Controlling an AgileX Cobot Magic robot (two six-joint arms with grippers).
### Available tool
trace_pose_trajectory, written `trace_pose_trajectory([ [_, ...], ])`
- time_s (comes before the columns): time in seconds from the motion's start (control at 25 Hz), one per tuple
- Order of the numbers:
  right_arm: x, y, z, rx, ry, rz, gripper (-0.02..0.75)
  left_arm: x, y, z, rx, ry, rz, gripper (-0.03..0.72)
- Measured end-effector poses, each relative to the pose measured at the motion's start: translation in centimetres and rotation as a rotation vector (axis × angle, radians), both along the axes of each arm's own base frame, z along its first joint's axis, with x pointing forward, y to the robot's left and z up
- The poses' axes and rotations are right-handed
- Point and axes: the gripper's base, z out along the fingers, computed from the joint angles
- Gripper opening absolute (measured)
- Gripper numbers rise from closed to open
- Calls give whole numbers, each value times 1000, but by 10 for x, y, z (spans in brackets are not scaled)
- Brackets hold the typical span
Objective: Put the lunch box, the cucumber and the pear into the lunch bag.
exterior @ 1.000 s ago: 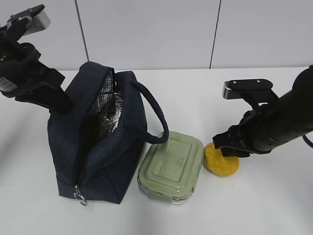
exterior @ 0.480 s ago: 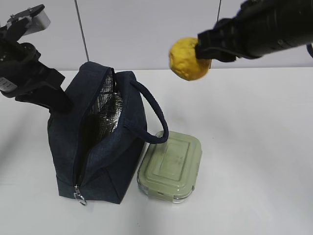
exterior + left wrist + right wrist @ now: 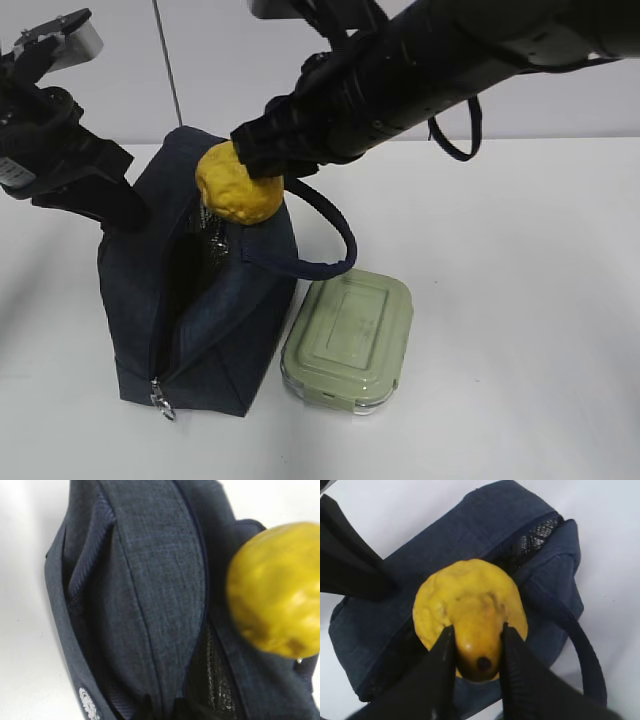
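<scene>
The right gripper (image 3: 474,652) pinches the yellow pear (image 3: 238,183), one black finger (image 3: 442,665) on each side of the fruit's narrow end, as the right wrist view shows plainly. The pear hangs above the open top of the navy lunch bag (image 3: 215,300), clear of the table (image 3: 520,300); in the exterior view it covers the upper part of the zipper opening. A dark spot sits on the pear's near end between the fingers.

The lunch bag stands upright on the white table with its zipper undone. Silver lining shows inside the mouth in the exterior and left wrist views. The looped handle (image 3: 325,235) arches out to the right of the bag, above the lunch box. A metal ring pull (image 3: 163,402) hangs at the lower front corner.

The pale green lunch box (image 3: 350,340) lies flat on the table, lid up, just beside the bag's right side.

The left gripper (image 3: 125,215) is at the bag's upper left edge. Its fingertips are not distinguishable in any view; its jaws are pressed together, and whether fabric is caught between them cannot be told. The left wrist view shows the bag's side panel and the pear at the right.

The cucumber appears in no view.
</scene>
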Motion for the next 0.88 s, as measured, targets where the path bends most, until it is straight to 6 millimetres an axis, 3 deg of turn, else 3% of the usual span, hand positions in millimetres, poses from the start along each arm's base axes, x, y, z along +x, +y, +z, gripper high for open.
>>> trace_pose_trajectory([
  [0.32,4,19,-3,-23,2,85,182,0,0,0,5,-2,-1,18],
  [0.6,2,22,41,33,-76,115,182,0,0,0,4,-2,-1,18],
  [0.88,-2,23,30,-14,-4,161,182,0,0,0,4,-3,0,18],
])
